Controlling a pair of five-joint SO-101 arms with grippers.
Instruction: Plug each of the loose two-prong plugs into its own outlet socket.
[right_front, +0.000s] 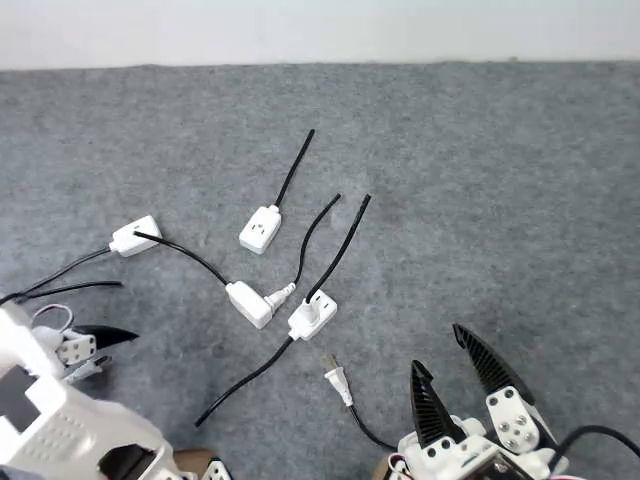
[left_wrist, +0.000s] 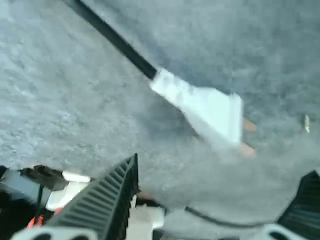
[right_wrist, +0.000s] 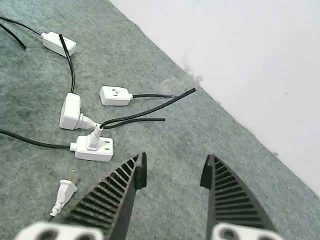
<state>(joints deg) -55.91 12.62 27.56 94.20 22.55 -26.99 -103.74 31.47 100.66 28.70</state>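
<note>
Right jaws apart, plug (right_front: 338, 381) beyond (prongs up-left)

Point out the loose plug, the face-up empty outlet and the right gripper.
loose plug (right_front: 337, 379): high view, on its white body.
empty outlet (right_front: 260, 229): high view, on its slotted face.
right gripper (right_wrist: 175, 157): right wrist view, midway between its fingertips.

Left wrist view: white plug (left_wrist: 210, 112) just ahead of left claw (left_wrist: 222, 167), blurred, prong detail soft. One finger (left_wrist: 309, 197) cut by picture's edge.

High view: loose plug (right_front: 337, 378) beside right claw (right_front: 438, 347). Its cord (right_front: 365, 425) passes under the claw's base, far end hidden.
</note>
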